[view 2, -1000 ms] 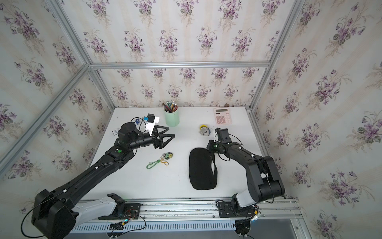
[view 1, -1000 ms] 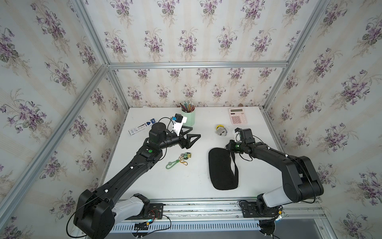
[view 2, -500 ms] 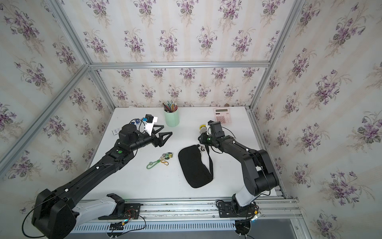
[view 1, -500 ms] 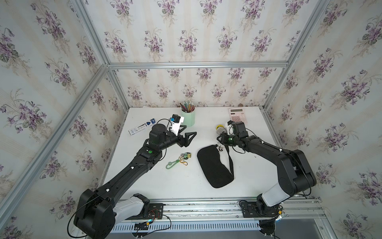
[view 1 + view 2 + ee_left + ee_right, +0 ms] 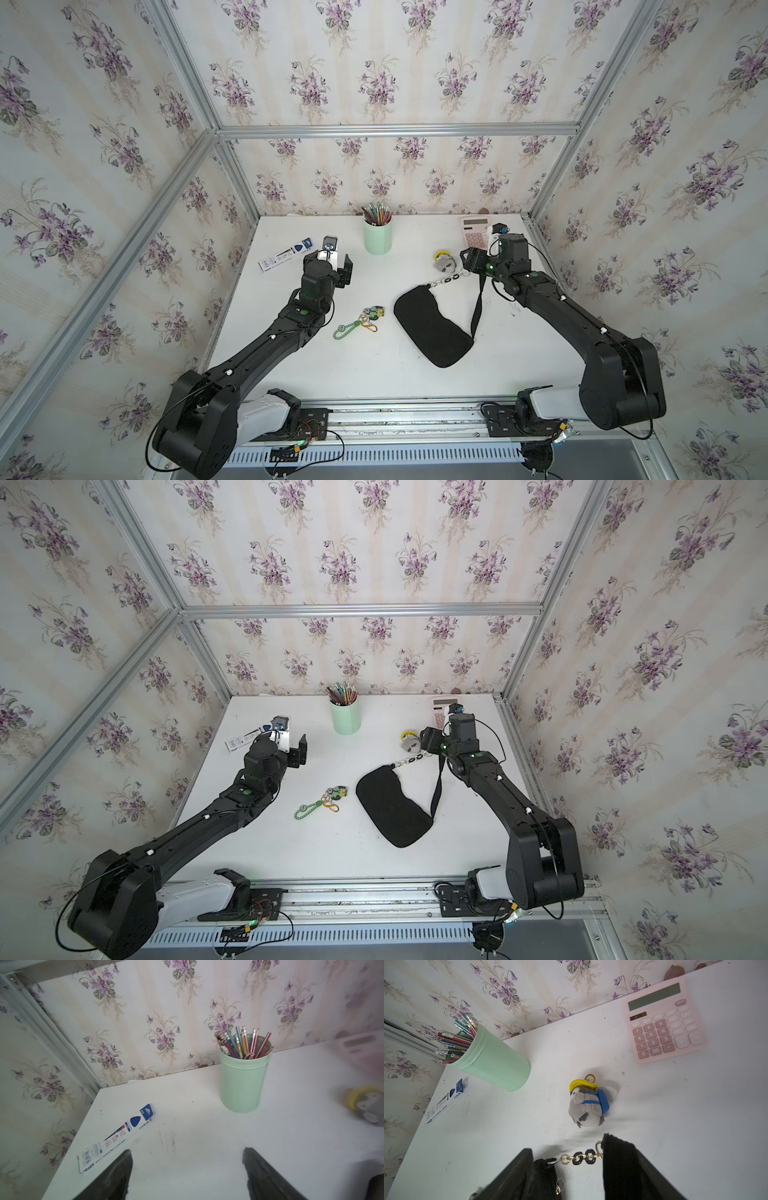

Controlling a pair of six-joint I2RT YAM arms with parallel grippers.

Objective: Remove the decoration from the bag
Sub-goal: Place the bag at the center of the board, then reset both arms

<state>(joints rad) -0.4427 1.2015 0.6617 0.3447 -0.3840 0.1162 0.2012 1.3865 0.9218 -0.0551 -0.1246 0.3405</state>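
Green decoration [image 5: 359,322] lies loose on worktop [image 5: 374,374], at 9 o'clock of bag [image 5: 432,328], apart. Both wide: left hand [image 5: 187,1152] empty, right hand [image 5: 568,1144] straddles chain [image 5: 581,1157]. Risk: retreating could snag chain and drag bag.

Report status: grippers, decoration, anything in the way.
Left gripper open, empty. Right gripper open, astride chain of bag. Decoration on table, detached from bag. Nothing blocking it.

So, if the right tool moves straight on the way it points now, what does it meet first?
Most likely the small grey plush charm with yellow hat and blue straps, lying just ahead of the open right tool. The short black-and-gold chain lies across its gap; height is unclear.
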